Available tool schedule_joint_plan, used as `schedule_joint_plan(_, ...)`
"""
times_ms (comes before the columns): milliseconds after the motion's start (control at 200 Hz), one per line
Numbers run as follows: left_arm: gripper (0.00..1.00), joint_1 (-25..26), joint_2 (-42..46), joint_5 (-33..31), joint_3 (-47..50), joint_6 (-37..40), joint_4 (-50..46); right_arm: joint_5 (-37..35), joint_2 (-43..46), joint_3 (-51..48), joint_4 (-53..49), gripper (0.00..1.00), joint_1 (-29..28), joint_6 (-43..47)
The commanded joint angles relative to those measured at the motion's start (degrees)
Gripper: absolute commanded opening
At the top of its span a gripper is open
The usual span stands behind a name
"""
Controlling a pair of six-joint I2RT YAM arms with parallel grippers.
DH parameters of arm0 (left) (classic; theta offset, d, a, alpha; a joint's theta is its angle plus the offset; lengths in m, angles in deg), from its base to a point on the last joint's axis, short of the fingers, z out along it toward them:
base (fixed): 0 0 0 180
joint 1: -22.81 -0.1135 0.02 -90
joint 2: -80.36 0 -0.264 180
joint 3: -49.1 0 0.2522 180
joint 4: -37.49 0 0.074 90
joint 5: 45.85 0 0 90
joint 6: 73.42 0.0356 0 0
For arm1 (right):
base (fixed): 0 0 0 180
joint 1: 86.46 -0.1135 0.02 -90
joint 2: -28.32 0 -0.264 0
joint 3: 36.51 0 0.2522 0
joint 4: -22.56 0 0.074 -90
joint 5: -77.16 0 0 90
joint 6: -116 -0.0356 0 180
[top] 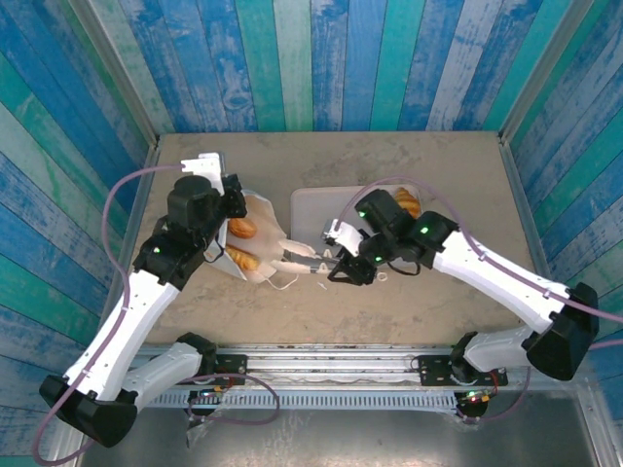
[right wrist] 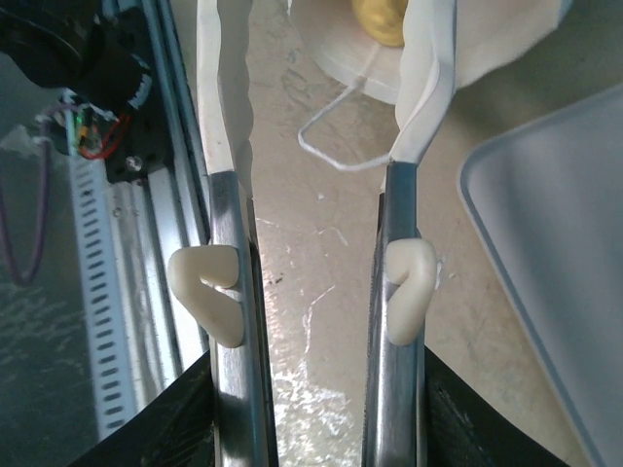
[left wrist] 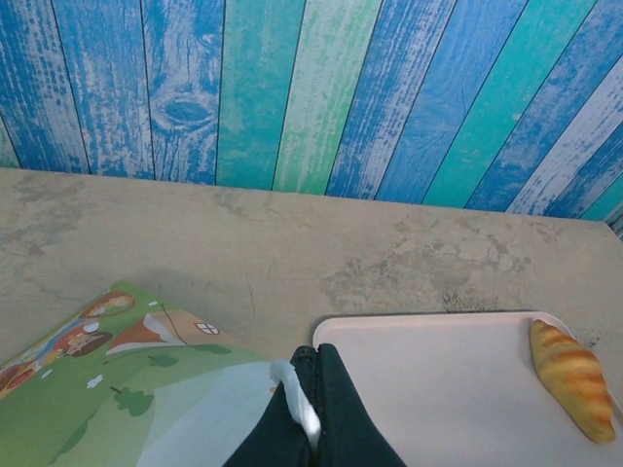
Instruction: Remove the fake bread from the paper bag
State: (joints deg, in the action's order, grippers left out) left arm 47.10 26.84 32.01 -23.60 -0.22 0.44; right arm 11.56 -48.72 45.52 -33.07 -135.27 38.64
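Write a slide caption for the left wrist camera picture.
Left gripper, shut, pinches a white edge of the green-printed white paper bag beside a pale pink tray holding one golden toy croissant.

- The paper bag (left wrist: 146, 389) is showing smooth, matt printed paper, and its cord handle (right wrist: 302, 138) is looking like thin white string.
- The fake croissant (left wrist: 574, 379) is gleaming faintly, ridged and plastic-like.
- The tray (left wrist: 438, 389) is looking like smooth pale plastic.
- The table (left wrist: 292, 243) is showing a rough, mottled, matt top.
- The wall boards (left wrist: 292, 88) are showing weathered painted wood.
- The right claw (right wrist: 326, 78) is showing bright bare metal with white rubbery tips.
- The left claw (left wrist: 310, 409) is looking dark and matt.
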Motion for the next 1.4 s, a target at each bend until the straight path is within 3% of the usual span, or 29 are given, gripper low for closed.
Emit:
schedule_joint_plan(0, 0.00, 0.18, 0.78, -1.40, -0.84, -1.05, -0.69, -7.84, -3.29, 1.78, 4.53, 0.45, -4.21, 3.42)
schedule_joint_plan(70, 0.00, 0.24, 0.78, -1.39, -0.66, -1.55, -0.45, -12.34, -6.75, 3.41, 4.83, 0.44, -6.15, 3.82)
schedule_joint_plan(346, 0.00, 0.23, 0.26, -1.17, -0.54, -2.66, 0.92, -19.18, -20.81, 13.82, -0.44, 0.45, -10.28, 5.24)
schedule_joint_plan(656, 0.00, 0.23, -1.15, 1.28, -1.55, -2.84, 3.43, -24.10, -30.99, 22.78, -3.00, 0.47, -10.87, 6.39)
schedule_joint_plan(811, 0.00, 0.25, -1.39, 1.62, -1.05, -2.98, 4.82, -22.25, -34.25, 27.64, -6.29, 0.44, -10.91, 5.28)
schedule_joint_plan(982, 0.00, 0.16, -1.77, 0.98, 0.20, -3.83, 5.75, -20.30, -31.32, 27.81, -8.93, 0.34, -10.22, 3.05)
schedule_joint_plan(1222, 0.00, 0.18, -3.33, 0.72, 0.40, -4.30, 7.29, -7.10, -21.67, 21.36, -8.68, 0.33, -4.48, -0.69)
schedule_joint_plan(1392, 0.00, 0.23, -3.70, 1.38, 0.52, -4.30, 8.17, -5.03, -16.79, 16.93, -9.29, 0.33, -3.30, -1.07)
